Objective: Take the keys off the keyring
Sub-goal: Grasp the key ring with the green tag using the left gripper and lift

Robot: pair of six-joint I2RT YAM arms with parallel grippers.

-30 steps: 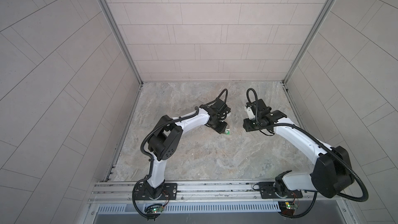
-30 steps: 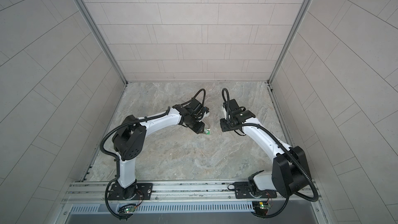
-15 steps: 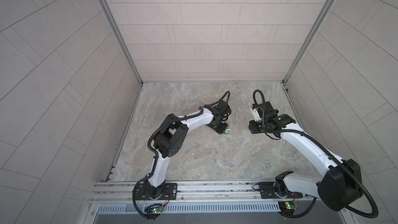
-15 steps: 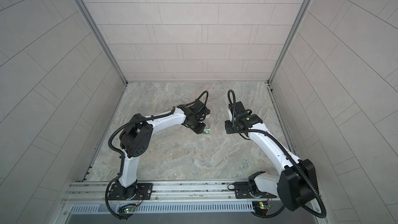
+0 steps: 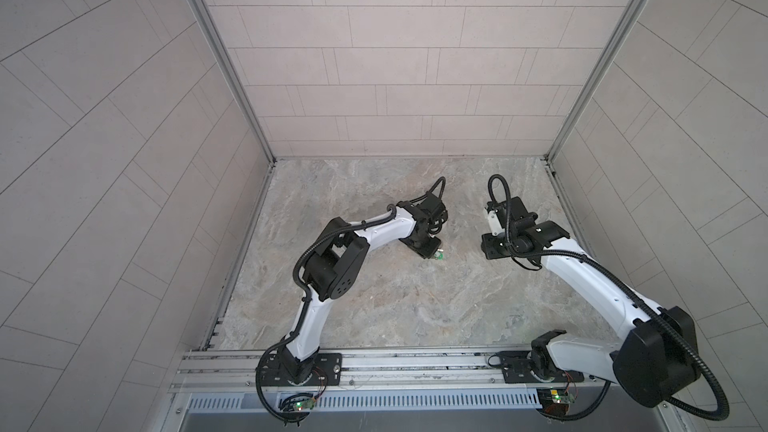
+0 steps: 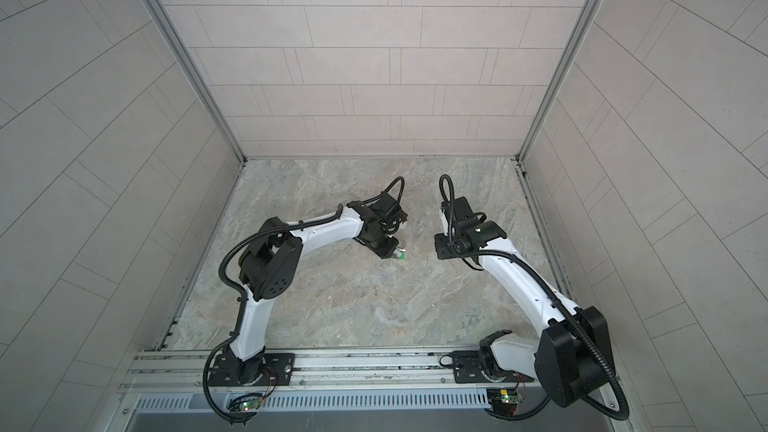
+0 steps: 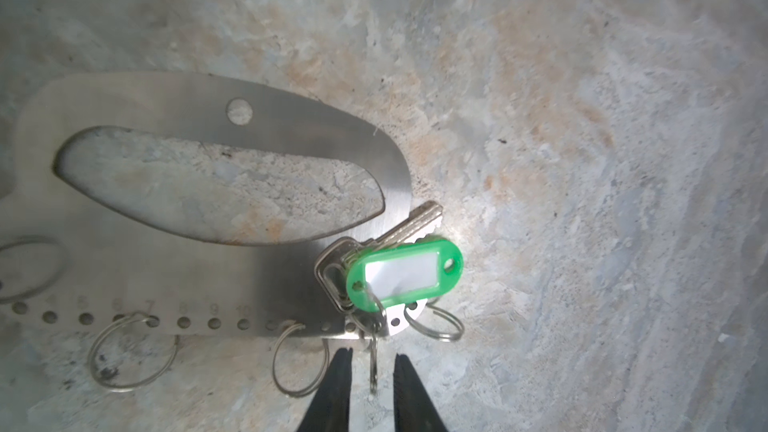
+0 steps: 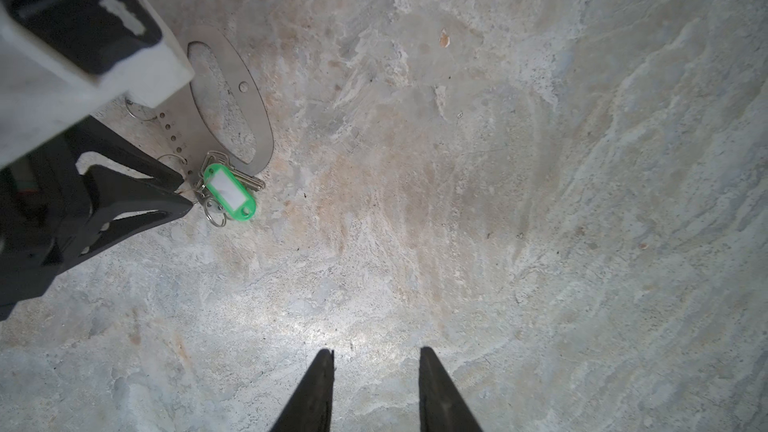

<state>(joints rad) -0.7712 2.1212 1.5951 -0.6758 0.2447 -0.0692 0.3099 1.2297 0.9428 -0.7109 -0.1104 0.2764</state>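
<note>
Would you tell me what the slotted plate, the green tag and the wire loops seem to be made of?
The keyring plate looks like brushed steel: flat, grey, fine grain lines, dull sheen. The green tag appears to be glossy moulded plastic with a pale window. The wire loops look like polished metal wire; which metal is unclear.

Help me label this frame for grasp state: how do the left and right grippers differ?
The left gripper straddles a wire loop at the keyring edge; the right gripper has only bare table below. The left's jaws stand narrower than the right's. Both are open, holding nothing.
</note>
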